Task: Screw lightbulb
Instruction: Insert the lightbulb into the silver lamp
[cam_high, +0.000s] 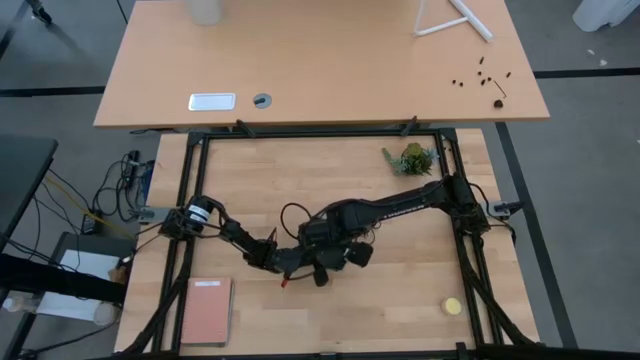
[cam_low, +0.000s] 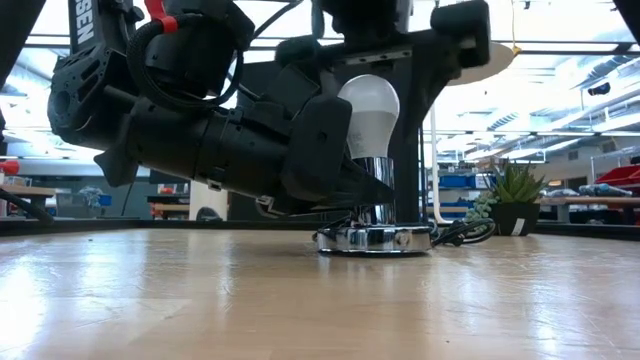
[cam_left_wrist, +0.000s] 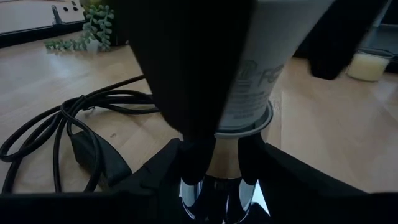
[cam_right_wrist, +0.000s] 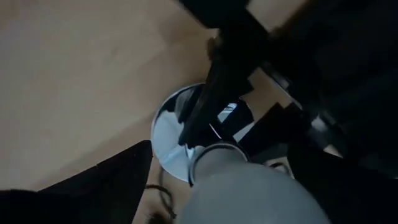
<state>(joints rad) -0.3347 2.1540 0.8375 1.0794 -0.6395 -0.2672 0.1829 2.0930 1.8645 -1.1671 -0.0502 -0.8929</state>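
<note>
The white lightbulb (cam_low: 368, 108) stands upright in a chrome socket (cam_low: 373, 190) on the round silvery disc (cam_low: 375, 239), at the table's middle near its front. My left gripper (cam_left_wrist: 224, 165) comes in low from the table's left and is shut on the socket just under the bulb. My right gripper (cam_right_wrist: 239, 186) comes down from above and is shut on the bulb (cam_right_wrist: 249, 190). In the high view both grippers (cam_high: 318, 262) hide the bulb. The disc's thin black cord (cam_left_wrist: 56, 127) lies loose on the table. My left gripper pinches the chrome socket (cam_left_wrist: 219, 182) between its two fingers (cam_left_wrist: 196, 163), right below the bulb's screw end. The fingers come in about level from the table's left. The socket stands upright on the disc, which rests on the table. My right gripper holds the bulb's white body (cam_low: 372, 125) between its two fingers (cam_low: 412, 130), one on each side. The fingers point down from above. The bulb stands upright with its screw end (cam_left_wrist: 245, 118) in the socket.
A small green potted plant (cam_high: 410, 158) stands at the back right. A small flat yellow round thing (cam_high: 452, 306) lies at the front right. A reddish notebook (cam_high: 205, 310) lies at the front left. A black frame (cam_high: 320, 133) borders the table.
</note>
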